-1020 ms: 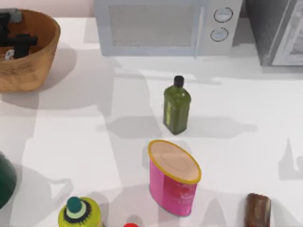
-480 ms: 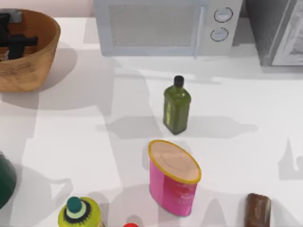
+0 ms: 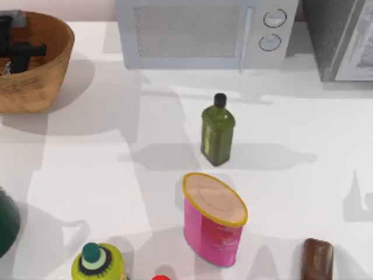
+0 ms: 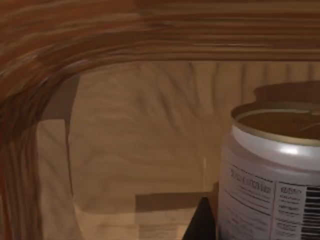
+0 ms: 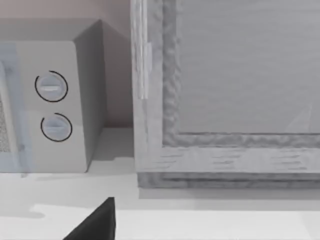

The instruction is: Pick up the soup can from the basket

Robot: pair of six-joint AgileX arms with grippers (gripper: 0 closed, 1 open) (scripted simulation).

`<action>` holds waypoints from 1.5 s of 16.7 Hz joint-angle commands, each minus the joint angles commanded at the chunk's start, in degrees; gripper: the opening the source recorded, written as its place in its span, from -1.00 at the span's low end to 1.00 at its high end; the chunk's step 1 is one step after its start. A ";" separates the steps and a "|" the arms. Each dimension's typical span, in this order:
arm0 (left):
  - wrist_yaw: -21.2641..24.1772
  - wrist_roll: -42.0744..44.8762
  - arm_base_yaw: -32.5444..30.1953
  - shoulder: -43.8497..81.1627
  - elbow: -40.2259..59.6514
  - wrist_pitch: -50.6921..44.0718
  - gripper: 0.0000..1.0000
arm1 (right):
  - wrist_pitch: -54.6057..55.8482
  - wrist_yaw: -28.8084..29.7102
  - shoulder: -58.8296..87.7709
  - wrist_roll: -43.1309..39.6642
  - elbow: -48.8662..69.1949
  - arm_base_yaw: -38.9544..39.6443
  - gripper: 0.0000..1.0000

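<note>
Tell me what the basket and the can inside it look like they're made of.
The basket looks like woven wicker, tan-brown and matte, with horizontal coils ribbing its wall; in the left wrist view its inside looks more like smooth grained wood. The soup can looks like metal: a glossy pale wall with a bright highlight, a raised rim around its end, and what seems a printed paper label. The left gripper is inside the basket.

White tabletop [image 3: 87, 157], evenly lit, with soft grey shadows falling across it. At its back edge stands a pale grey microwave [image 3: 204, 32] with two round dials [image 3: 274, 18]; beside it, at the right, a grey textured cabinet [image 3: 344, 38]. Behind my microwave a pinkish-beige wall [image 5: 50, 9] shows.
</note>
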 joint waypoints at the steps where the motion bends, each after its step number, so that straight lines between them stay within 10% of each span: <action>1: -0.19 -0.20 0.08 -1.11 -0.85 0.68 -1.00 | 0.00 0.00 0.00 0.00 0.00 0.00 1.00; 9: -2.62 -3.00 -1.15 -28.91 -24.41 15.73 -1.00 | 0.00 0.00 0.00 0.00 0.00 0.00 1.00; 25: -3.49 -6.02 -6.74 -124.76 -110.82 59.71 -1.00 | 0.00 0.00 0.00 0.00 0.00 0.00 1.00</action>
